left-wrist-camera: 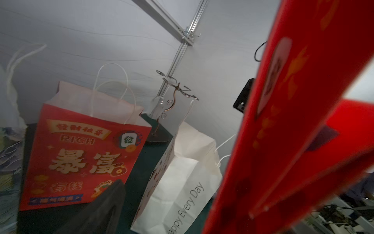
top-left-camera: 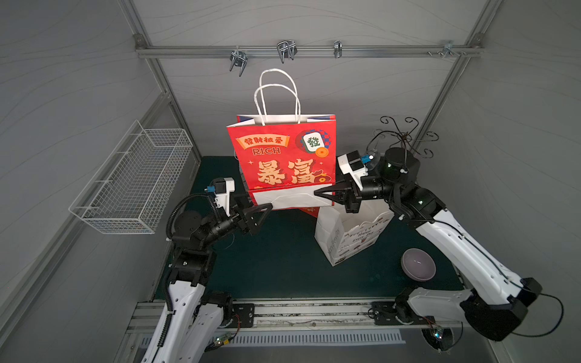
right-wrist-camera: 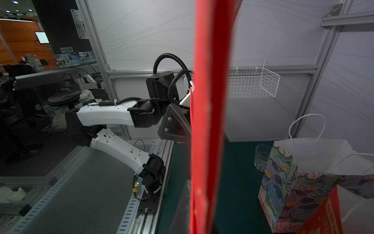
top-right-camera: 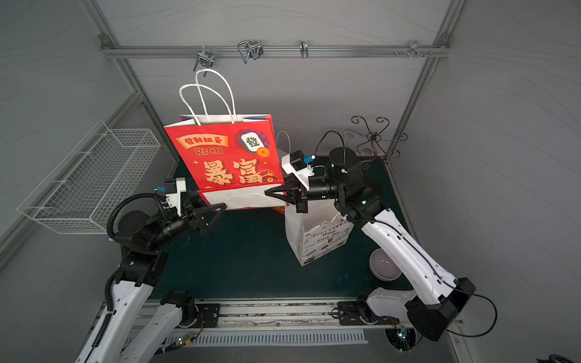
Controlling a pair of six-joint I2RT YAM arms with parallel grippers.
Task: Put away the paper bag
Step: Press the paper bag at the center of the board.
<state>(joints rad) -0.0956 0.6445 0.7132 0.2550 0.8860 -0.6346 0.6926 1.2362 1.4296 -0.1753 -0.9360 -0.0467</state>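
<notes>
The right gripper (top-left-camera: 319,194) has its black pointed fingers pinched shut on the right edge of the red paper bag (top-left-camera: 283,157), at the white folded bottom panel (top-left-camera: 292,199). Across that panel the left gripper (top-left-camera: 260,201) stands with its triangular fingers spread apart at the bag's other lower corner; whether they touch the paper cannot be told. The bag is held off the table, pressed flat and upright, its glossy face printed with gold characters and "RICH". Its white twisted-cord handles (top-left-camera: 276,91) loop up below the metal hooks (top-left-camera: 286,50) on the rail. Under the right fingers stands a creased white paper bag (top-left-camera: 333,232), with a smooth lilac bowl (top-left-camera: 418,264) beyond it on the dark green mat (top-left-camera: 283,261). A white wire basket (top-left-camera: 132,185) hangs on the wall outside the left fingers.
</notes>
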